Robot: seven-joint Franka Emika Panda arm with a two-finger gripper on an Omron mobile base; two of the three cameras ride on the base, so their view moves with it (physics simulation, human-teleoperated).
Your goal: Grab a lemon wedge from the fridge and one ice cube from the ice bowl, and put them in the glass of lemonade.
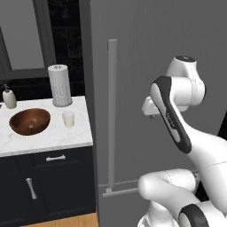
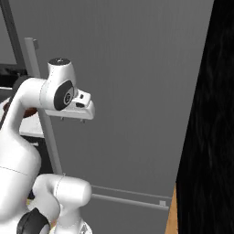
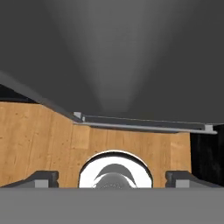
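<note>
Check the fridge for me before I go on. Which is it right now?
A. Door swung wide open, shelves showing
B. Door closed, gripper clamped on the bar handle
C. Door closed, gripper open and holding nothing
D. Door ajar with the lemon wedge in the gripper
C: the fridge shows a flat closed grey door, its bar handle stands untouched, and the gripper hangs in front of the door with jaws apart and nothing between them.

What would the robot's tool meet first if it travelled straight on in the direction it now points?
Probably the wooden floor in front of the closed fridge. The open tool points downward, and the hand view shows floorboards beyond its fingertips; the robot's own base may lie in that line.
</note>
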